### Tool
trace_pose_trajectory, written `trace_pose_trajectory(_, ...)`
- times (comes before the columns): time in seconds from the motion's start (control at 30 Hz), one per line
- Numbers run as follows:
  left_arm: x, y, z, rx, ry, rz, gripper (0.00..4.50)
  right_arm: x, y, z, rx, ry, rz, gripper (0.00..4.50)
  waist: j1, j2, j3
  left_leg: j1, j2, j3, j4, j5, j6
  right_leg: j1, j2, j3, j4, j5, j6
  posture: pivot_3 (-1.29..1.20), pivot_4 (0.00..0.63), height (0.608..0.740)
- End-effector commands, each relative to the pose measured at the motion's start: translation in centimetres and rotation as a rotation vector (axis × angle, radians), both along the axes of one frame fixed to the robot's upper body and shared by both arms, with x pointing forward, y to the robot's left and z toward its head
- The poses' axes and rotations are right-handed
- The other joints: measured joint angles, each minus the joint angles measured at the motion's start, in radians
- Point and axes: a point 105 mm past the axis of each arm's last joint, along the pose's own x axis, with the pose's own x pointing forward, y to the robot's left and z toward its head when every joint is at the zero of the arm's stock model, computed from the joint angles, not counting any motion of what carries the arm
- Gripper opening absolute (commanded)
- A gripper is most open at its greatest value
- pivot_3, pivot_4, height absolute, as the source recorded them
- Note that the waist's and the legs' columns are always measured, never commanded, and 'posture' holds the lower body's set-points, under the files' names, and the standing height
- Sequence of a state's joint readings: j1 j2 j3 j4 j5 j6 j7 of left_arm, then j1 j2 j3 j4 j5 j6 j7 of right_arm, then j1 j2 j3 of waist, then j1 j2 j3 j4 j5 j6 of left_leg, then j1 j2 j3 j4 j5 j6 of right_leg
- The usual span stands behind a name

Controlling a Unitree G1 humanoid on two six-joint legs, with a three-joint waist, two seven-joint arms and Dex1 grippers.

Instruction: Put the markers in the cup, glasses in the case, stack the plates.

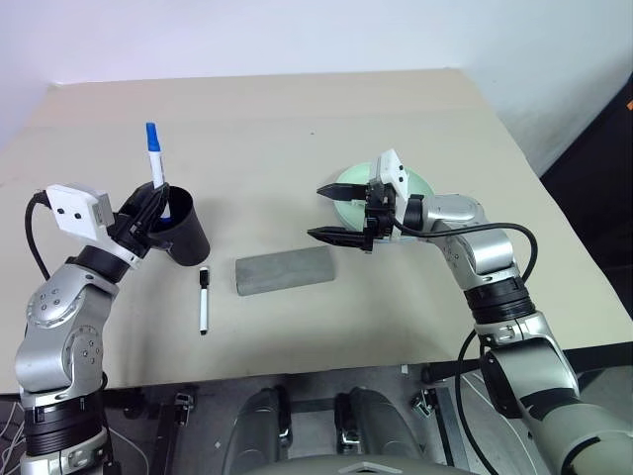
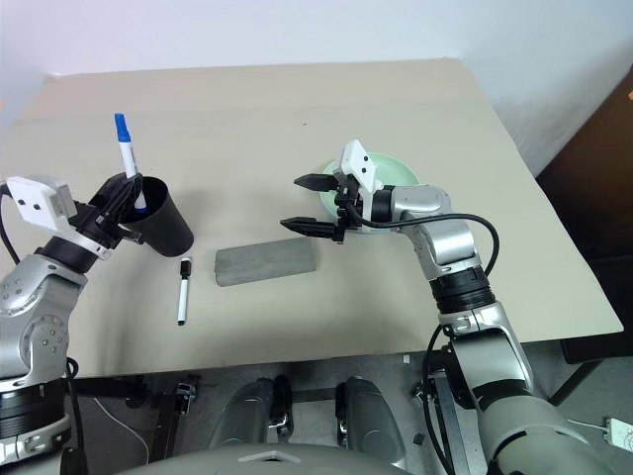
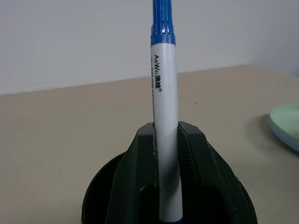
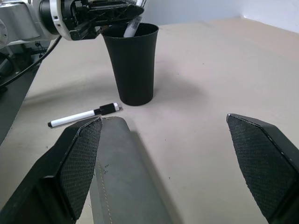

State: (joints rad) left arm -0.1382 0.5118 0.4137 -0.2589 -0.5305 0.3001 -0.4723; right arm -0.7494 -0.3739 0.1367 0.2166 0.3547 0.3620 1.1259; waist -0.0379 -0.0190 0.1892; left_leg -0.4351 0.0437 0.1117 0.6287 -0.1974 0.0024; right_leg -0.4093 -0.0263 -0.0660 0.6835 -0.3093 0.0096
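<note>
Left wrist view — left tool [image 3: 167,154] pinches blue-capped marker [image 3: 164,93] (barrel printed "AoWa") over cup [image 1: 181,230]; right tool [image 1: 332,213] gapes empty.

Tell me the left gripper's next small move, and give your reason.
Probably open the fingers and release: the left gripper holds the blue-capped marker upright with its lower end already inside the cup. The black-capped marker lies on the table.
</note>
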Motion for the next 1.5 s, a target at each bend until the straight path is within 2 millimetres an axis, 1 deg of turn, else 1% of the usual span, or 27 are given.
trace_pose_trajectory(0.03, -0.4, 0.3, 1.4, 0.034, -0.052, 0.013, 1.63, 0.0, 0.1, 1.1, 0.012, -0.047, 0.008, 4.50, 0.000, 0.000, 0.000, 0.000, 0.000, 0.000, 0.000, 0.000, 0.000, 0.000, 0.000, 0.000, 0.000, 0.000, 0.000, 0.00, 0.150, 0.715)
trace_pose_trajectory(0.3, -0.3, 0.3, 1.3, 0.040, -0.049, 0.014, 4.44, 0.0, 0.0, 1.0, 0.005, -0.050, 0.009, 4.50, 0.000, 0.000, 0.000, 0.000, 0.000, 0.000, 0.000, 0.000, 0.000, 0.000, 0.000, 0.000, 0.000, 0.000, 0.000, 0.00, 0.150, 0.715)
trace_pose_trajectory(0.4, -0.4, 0.3, 1.5, 0.044, -0.054, 0.017, 4.48, -0.1, 0.0, 0.9, 0.003, -0.051, 0.011, 4.50, 0.000, 0.000, 0.000, 0.000, 0.000, 0.000, 0.000, 0.000, 0.000, 0.000, 0.000, 0.000, 0.000, 0.000, 0.000, 0.00, 0.150, 0.715)
trace_pose_trajectory(0.5, -0.7, 0.2, 2.1, 0.062, -0.066, 0.015, 4.48, -0.1, 0.0, 1.0, 0.005, -0.049, 0.015, 4.50, 0.000, 0.000, 0.000, 0.000, 0.000, 0.000, 0.000, 0.000, 0.000, 0.000, 0.000, 0.000, 0.000, 0.000, 0.000, 0.00, 0.150, 0.715)
trace_pose_trajectory(0.63, -1.5, 0.6, 3.5, 0.080, -0.062, 0.041, 4.48, -0.1, 0.1, 1.0, 0.013, -0.042, 0.023, 4.50, -0.001, 0.000, 0.000, 0.000, 0.000, 0.000, -0.001, 0.000, 0.000, 0.000, 0.000, 0.000, 0.000, 0.000, 0.000, 0.00, 0.150, 0.715)
trace_pose_trajectory(0.7, -2.1, 0.8, 4.5, 0.068, -0.068, 0.056, 4.48, 0.0, 0.1, 1.1, 0.015, -0.041, 0.025, 4.50, -0.003, 0.000, 0.000, 0.000, 0.000, 0.000, -0.001, 0.000, 0.000, 0.000, 0.000, 0.000, -0.001, 0.000, 0.000, 0.00, 0.150, 0.715)
trace_pose_trajectory(0.8, -3.2, 0.8, 5.3, 0.053, -0.024, 0.076, 4.48, 0.4, 0.1, 1.2, 0.016, -0.041, 0.024, 4.50, -0.004, 0.000, 0.000, 0.000, 0.000, 0.000, -0.001, 0.000, 0.000, 0.000, 0.000, 0.000, -0.001, 0.000, 0.000, 0.00, 0.150, 0.715)
trace_pose_trajectory(0.83, -3.5, 0.7, 5.5, 0.060, -0.009, 0.089, 4.48, 0.5, 0.0, 1.2, 0.016, -0.041, 0.023, 4.50, -0.003, 0.000, 0.000, 0.000, 0.000, 0.000, -0.001, 0.000, 0.000, 0.000, 0.000, 0.000, -0.001, 0.000, 0.000, 0.00, 0.150, 0.715)
trace_pose_trajectory(0.93, -4.0, 1.3, 6.0, 0.111, 0.032, 0.234, 4.48, 0.8, 0.1, 1.2, 0.015, -0.043, 0.027, 4.50, -0.002, 0.000, 0.000, 0.000, 0.000, 0.000, 0.000, 0.000, 0.000, 0.000, 0.000, 0.000, -0.001, 0.000, 0.000, 0.00, 0.150, 0.715)
trace_pose_trajectory(1.0, -4.4, 1.0, 6.2, 0.121, 0.055, 0.264, 4.48, 0.9, 0.1, 1.2, 0.014, -0.044, 0.030, 4.50, -0.001, 0.000, 0.000, 0.000, 0.000, 0.000, 0.000, 0.000, 0.000, 0.000, 0.000, 0.000, 0.000, 0.000, 0.000, 0.00, 0.150, 0.715)
trace_pose_trajectory(1.17, -5.7, 0.2, 5.8, 0.113, 0.098, 0.283, 4.48, 1.2, 0.4, 1.4, 0.012, -0.049, 0.043, 4.50, 0.001, 0.000, 0.001, 0.000, 0.000, 0.000, 0.000, 0.000, 0.000, 0.000, 0.000, 0.000, -0.001, 0.000, 0.000, 0.00, 0.150, 0.715)
trace_pose_trajectory(1.3, -6.9, -0.6, 5.2, 0.124, 0.142, 0.276, 4.48, 1.5, 0.4, 1.5, 0.008, -0.056, 0.047, 4.50, -0.002, 0.000, 0.001, 0.000, 0.000, 0.000, 0.000, 0.000, 0.000, 0.000, 0.000, 0.000, -0.001, 0.000, 0.000, 0.00, 0.150, 0.715)
trace_pose_trajectory(1.37, -7.5, -1.0, 4.5, 0.155, 0.179, 0.264, 4.48, 1.6, 0.3, 1.6, 0.005, -0.058, 0.046, 4.50, -0.003, 0.000, 0.001, 0.000, 0.000, 0.000, 0.000, 0.000, -0.001, 0.000, 0.000, 0.000, -0.001, 0.000, 0.000, 0.00, 0.150, 0.715)
trace_pose_trajectory(1.5, -8.1, -0.8, 4.1, 0.155, 0.194, 0.305, 4.48, 1.7, 0.1, 1.7, -0.002, -0.063, 0.043, 4.50, 0.000, 0.000, 0.001, 0.000, 0.000, 0.000, 0.000, -0.001, -0.002, 0.000, 0.000, 0.000, -0.001, 0.000, 0.000, 0.00, 0.150, 0.715)
